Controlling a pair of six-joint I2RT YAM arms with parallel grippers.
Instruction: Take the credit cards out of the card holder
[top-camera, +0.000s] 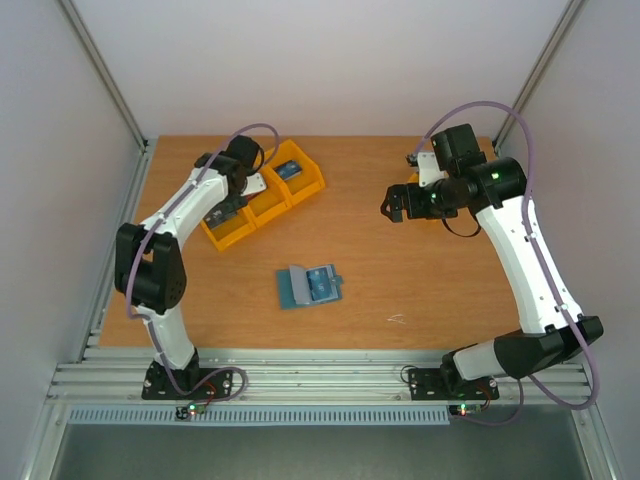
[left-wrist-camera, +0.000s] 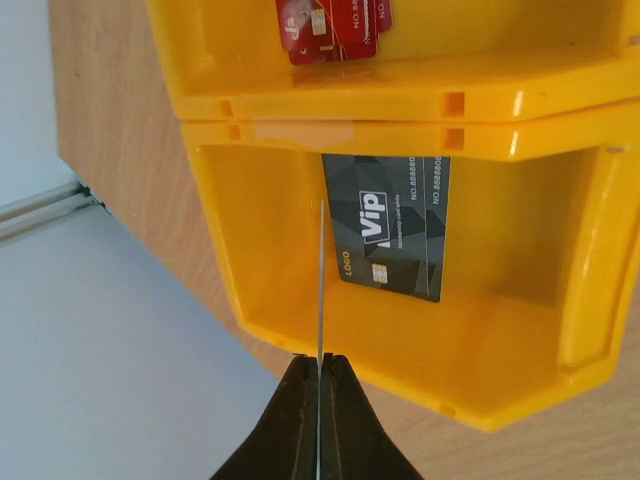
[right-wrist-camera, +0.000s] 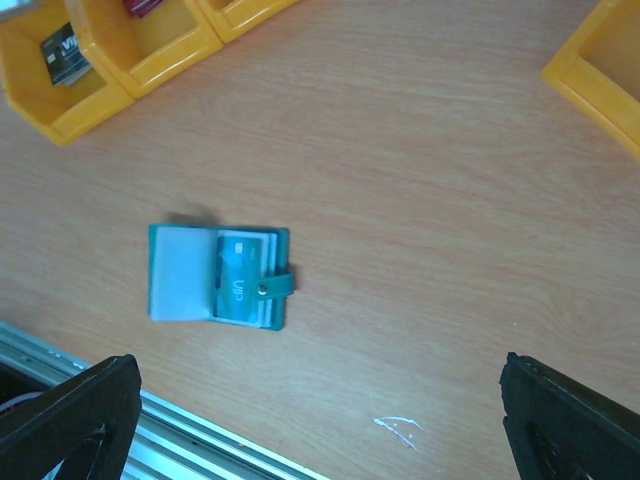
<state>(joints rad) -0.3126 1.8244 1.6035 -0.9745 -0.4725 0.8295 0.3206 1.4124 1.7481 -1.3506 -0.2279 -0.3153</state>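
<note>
The blue-teal card holder (top-camera: 308, 286) lies open on the table, and in the right wrist view (right-wrist-camera: 215, 275) a teal card (right-wrist-camera: 238, 285) sits in its pocket under the snap strap. My left gripper (left-wrist-camera: 320, 362) is shut on a thin card (left-wrist-camera: 320, 280) seen edge-on, held over the end orange bin (left-wrist-camera: 260, 250). A dark grey card (left-wrist-camera: 390, 225) lies in that bin, a red card (left-wrist-camera: 335, 25) in the one beside it, and a blue card (top-camera: 290, 170) in the third. My right gripper (right-wrist-camera: 320, 420) is open and empty, high above the table, right of the holder.
The three joined orange bins (top-camera: 262, 195) stand at the back left. Another orange bin (right-wrist-camera: 600, 70) sits under my right arm. The table's near edge and metal rail (right-wrist-camera: 150, 430) lie just below the card holder. A small white scuff (right-wrist-camera: 400, 428) marks the wood.
</note>
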